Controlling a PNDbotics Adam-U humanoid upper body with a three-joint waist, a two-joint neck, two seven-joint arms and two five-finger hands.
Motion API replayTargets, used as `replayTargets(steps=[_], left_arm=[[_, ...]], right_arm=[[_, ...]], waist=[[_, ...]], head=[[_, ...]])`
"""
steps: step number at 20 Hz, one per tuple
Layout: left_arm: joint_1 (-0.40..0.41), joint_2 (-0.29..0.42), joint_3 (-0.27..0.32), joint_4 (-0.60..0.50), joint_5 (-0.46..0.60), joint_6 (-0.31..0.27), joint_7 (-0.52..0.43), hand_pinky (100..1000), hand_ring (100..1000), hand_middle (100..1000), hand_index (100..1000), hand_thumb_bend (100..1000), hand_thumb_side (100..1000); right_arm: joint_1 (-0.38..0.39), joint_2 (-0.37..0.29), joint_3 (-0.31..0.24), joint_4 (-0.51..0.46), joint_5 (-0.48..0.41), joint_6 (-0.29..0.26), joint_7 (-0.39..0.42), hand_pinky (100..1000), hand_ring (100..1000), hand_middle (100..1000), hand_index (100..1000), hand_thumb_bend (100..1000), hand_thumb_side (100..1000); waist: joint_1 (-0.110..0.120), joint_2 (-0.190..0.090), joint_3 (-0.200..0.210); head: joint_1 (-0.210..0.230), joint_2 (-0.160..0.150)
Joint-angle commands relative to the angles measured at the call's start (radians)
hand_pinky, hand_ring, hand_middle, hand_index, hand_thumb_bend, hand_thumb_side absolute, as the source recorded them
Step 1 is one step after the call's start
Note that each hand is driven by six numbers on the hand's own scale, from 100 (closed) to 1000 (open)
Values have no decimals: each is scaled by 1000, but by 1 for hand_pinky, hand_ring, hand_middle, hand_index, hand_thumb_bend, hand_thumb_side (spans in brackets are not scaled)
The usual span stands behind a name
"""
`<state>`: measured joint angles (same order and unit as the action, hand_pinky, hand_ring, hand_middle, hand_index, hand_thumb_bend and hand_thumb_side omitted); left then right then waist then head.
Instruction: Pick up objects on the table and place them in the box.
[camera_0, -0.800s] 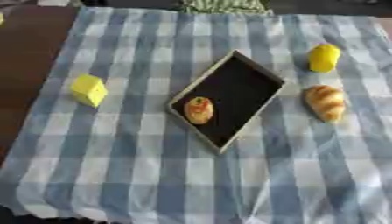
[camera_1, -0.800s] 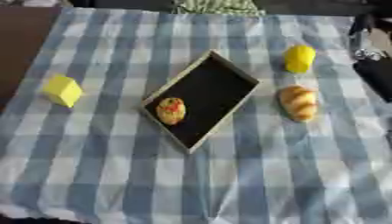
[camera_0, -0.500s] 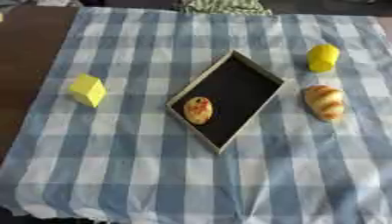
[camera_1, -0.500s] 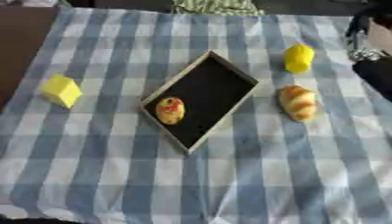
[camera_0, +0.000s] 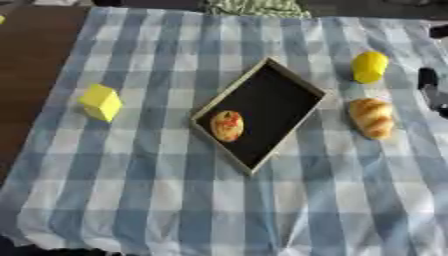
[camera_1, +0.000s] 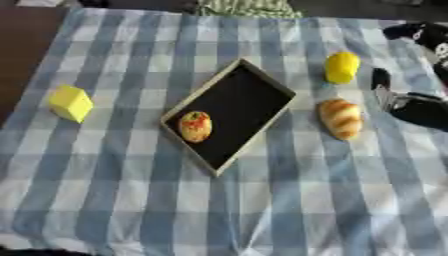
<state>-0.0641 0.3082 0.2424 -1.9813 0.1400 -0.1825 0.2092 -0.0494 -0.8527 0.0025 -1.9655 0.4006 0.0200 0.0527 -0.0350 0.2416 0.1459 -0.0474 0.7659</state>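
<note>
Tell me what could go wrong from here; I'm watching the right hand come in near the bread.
1. The right hand is beside the bread and the yellow fruit; reaching for one, it may knock the other.
2. The box has a low rim and already holds a round bun, so a dropped item could land on it or roll out.
3. The yellow block lies far left, a long reach for this hand.

A shallow black box (camera_0: 297, 85) sits askew mid-tabletop, a round bun (camera_0: 227, 126) inside its near end. A croissant (camera_0: 372, 117) and lemon (camera_0: 368, 66) lie right; a yellow cube (camera_0: 101, 102) lies well left
</note>
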Motion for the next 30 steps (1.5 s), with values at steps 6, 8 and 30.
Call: replayTargets(steps=[6,8,30], left_arm=[[-9,25,-3,-15,5,1,-9,744,796,624,776,100,685],[-10,24,-5,-14,7,1,-12,744,797,625,776,100,685],[-16,20,-21,0,26,2,-34,744,802,626,776,100,686]], right_arm=[[-16,-218,61,1,90,14,120,927,998,874,923,100,376],[-26,-233,61,-2,78,22,151,927,999,871,924,100,381],[-185,-191,167,227,-34,38,342,939,1000,808,928,100,364]], waist=[[3,-21,-2],[5,-21,-2],[14,-13,8]], head=[[-3,4],[-4,4],[-22,4]])
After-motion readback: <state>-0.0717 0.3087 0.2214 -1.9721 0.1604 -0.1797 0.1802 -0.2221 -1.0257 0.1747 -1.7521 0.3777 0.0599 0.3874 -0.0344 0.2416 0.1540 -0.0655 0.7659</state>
